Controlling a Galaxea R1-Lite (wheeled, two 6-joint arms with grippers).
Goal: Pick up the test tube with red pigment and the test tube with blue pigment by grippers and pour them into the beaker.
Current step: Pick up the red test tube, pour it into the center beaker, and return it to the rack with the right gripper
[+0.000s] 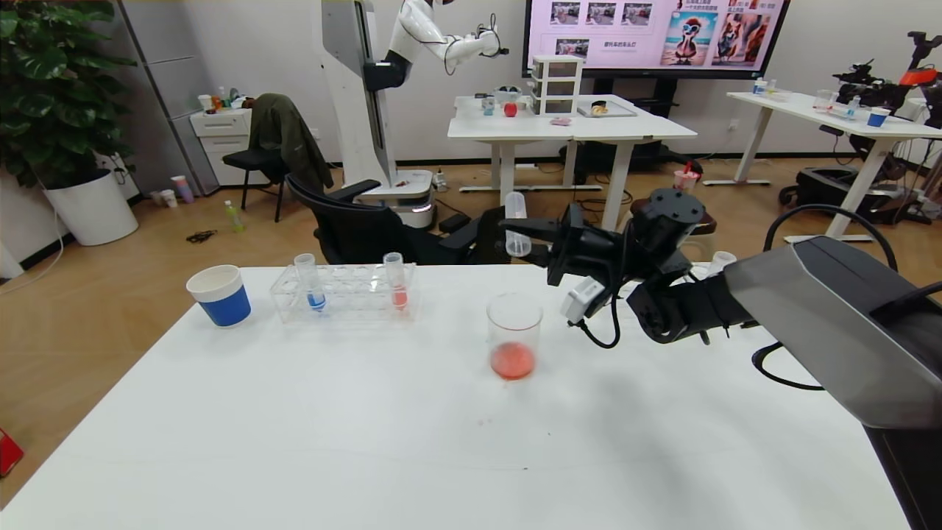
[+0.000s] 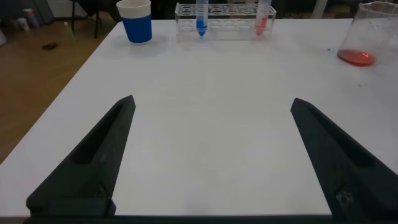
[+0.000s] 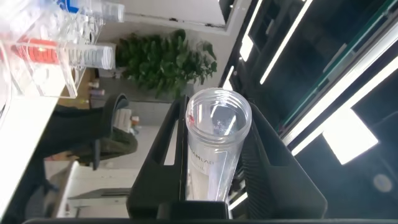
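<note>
My right gripper (image 1: 516,230) is shut on an empty clear test tube (image 1: 516,221), held tipped with its mouth toward my head camera, just behind and above the beaker (image 1: 514,318). In the right wrist view the tube (image 3: 214,143) sits between the fingers with a small red trace near its rim. The beaker holds a little red liquid (image 1: 512,361) and also shows in the left wrist view (image 2: 372,31). A clear rack (image 1: 342,298) holds the blue-pigment tube (image 1: 313,283) and a red-pigment tube (image 1: 397,281). My left gripper (image 2: 212,101) is open and empty over bare table, out of the head view.
A blue-banded white paper cup (image 1: 219,294) stands left of the rack. Another small white cup (image 1: 720,261) shows behind my right arm. The white table (image 1: 368,442) is bare in front. A black office chair (image 1: 353,221) stands beyond the far edge.
</note>
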